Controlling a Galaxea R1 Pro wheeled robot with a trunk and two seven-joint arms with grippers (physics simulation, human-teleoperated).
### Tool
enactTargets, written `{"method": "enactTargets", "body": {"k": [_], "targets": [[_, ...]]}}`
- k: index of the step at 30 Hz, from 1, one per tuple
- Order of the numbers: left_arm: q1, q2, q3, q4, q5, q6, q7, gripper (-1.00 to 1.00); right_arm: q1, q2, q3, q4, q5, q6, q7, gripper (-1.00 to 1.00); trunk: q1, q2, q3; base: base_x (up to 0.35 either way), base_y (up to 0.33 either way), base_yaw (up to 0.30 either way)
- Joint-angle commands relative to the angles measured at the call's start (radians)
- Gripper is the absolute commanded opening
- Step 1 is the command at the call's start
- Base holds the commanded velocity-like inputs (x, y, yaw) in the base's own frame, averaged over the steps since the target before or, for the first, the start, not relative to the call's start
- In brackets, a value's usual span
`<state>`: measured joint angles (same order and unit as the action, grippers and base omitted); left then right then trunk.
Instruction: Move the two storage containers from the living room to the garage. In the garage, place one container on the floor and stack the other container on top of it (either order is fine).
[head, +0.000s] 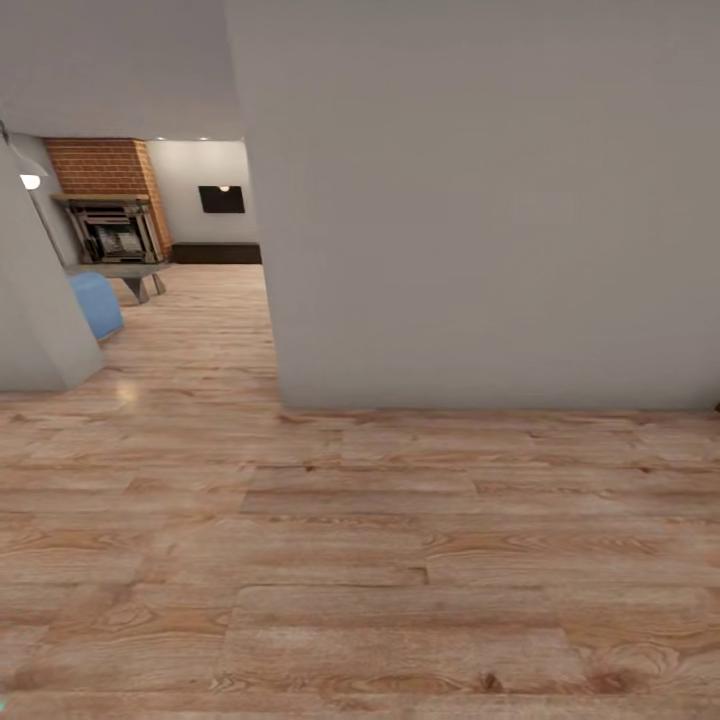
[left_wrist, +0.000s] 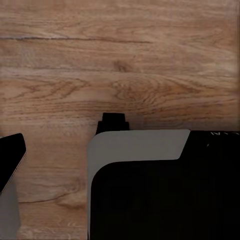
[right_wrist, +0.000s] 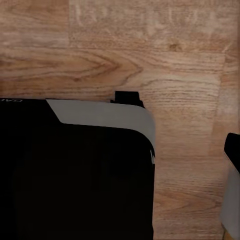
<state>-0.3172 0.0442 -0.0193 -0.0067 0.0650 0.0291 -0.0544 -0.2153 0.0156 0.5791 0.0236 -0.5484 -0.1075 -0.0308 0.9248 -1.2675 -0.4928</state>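
A light wood plank floor (head: 360, 560) with visible grain and knots was seen from the head view, running up to a plain grey-beige wall (head: 480, 200) with a square corner. Left of that wall, an opening into the living room (head: 180, 250) was seen: a brick-topped dark fireplace (head: 112, 215), a rounded blue sofa edge (head: 97, 303), a low grey bench (head: 130, 272) and a dark rectangular wall panel (head: 221, 199). In both wrist views, the robot's black-and-grey base body (left_wrist: 165, 190) (right_wrist: 75, 175) was seen over the planks. Whether the grippers were apart or together could not be told. The storage containers could not be located.
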Motion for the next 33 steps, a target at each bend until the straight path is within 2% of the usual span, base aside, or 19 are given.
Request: {"method": "enactTargets", "body": {"k": [1, 22, 33], "targets": [[0.000, 0.000, -0.002, 0.000, 0.007, 0.003, -0.004, 1.00, -0.001, 0.001, 0.008, 0.002, -0.008, -0.004, -0.001, 1.00, 0.001, 0.000, -0.001, 0.321, 0.000, 0.000], [0.000, 0.000, -0.002, -0.001, 0.006, 0.003, -0.004, 1.00, -0.001, -0.003, 0.008, 0.002, -0.006, -0.005, -0.001, 1.00, 0.001, 0.000, -0.001, 0.321, 0.000, 0.003], [0.000, 0.000, -0.002, 0.000, 0.007, 0.003, -0.004, 1.00, -0.001, -0.005, 0.010, 0.002, -0.005, -0.006, -0.001, 1.00, 0.001, 0.000, -0.001, 0.321, 0.000, 0.240]]}}
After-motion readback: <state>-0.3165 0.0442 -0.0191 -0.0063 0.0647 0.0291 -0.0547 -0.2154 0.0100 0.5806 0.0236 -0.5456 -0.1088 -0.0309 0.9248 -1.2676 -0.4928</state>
